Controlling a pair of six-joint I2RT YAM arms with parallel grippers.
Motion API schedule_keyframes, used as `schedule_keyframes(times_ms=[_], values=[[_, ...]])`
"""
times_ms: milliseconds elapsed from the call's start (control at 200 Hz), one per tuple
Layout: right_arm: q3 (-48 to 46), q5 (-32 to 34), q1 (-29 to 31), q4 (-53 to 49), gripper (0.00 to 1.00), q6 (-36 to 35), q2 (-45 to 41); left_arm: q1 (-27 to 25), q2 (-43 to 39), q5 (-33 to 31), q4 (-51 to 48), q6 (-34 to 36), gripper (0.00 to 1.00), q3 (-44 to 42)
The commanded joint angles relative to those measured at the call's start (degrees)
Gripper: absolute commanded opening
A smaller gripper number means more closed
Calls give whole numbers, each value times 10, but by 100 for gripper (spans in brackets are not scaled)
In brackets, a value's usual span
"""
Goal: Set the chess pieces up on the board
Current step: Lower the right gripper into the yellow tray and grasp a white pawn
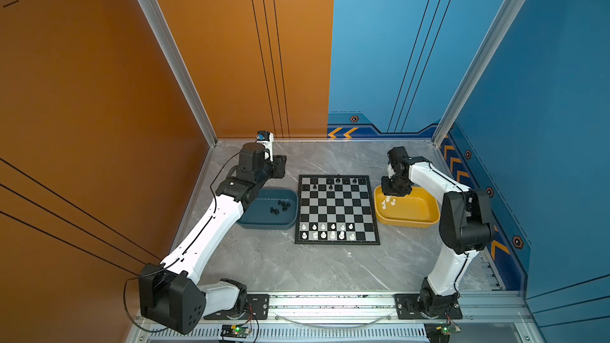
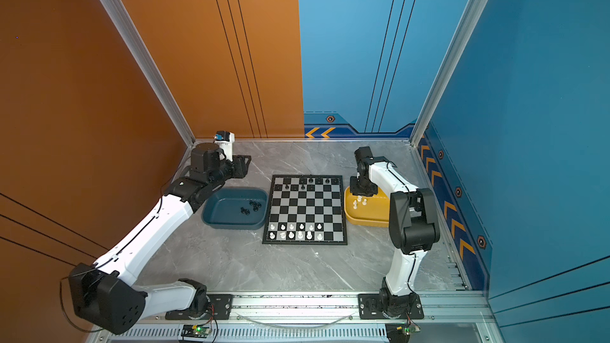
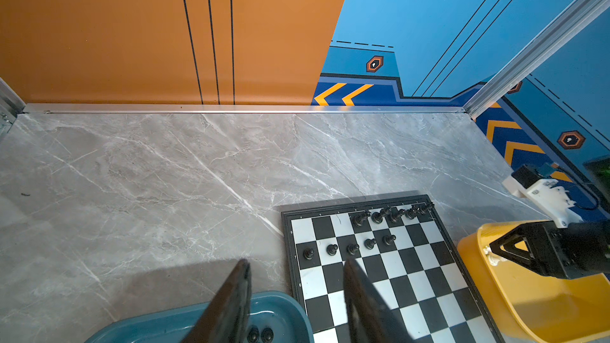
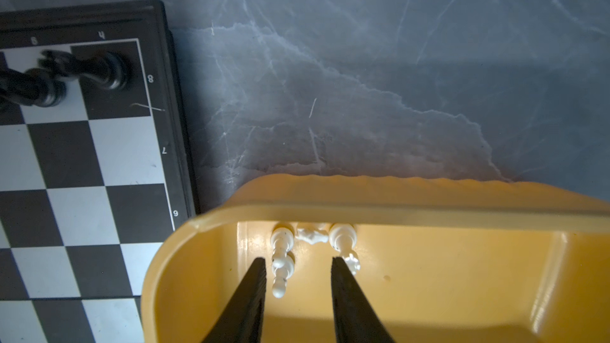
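Observation:
The board (image 1: 336, 210) lies mid-table. Black chess pieces (image 1: 336, 183) stand on its far rows and white ones (image 1: 326, 230) on its near rows. More black pieces (image 1: 280, 206) lie in the teal tray (image 1: 264, 222). My left gripper (image 3: 295, 265) hovers open and empty beyond that tray's far corner, also seen in a top view (image 1: 281, 166). My right gripper (image 4: 298, 262) hangs open inside the yellow tray (image 4: 429, 206). A lying white piece (image 4: 282, 259) sits in the gap by one finger, ungripped. Another white piece (image 4: 345, 242) lies just past the other fingertip.
The yellow tray (image 1: 425, 222) touches the board's right edge and the teal tray its left. Orange and blue walls close in the back and sides. Bare marble (image 1: 297, 268) stretches in front of the board to the arm bases.

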Motion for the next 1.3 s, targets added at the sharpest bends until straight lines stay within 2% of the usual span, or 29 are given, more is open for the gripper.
schedule_keyframes(times_ms=[0, 961, 1297], values=[[16, -9, -4, -14, 36, -23, 16, 4, 0, 13, 2, -4, 47, 1], [24, -25, -11, -3, 35, -31, 57, 2, -5, 11, -4, -6, 47, 0], [18, -31, -18, -3, 35, -15, -11, 2, 0, 15, -1, -7, 47, 2]])
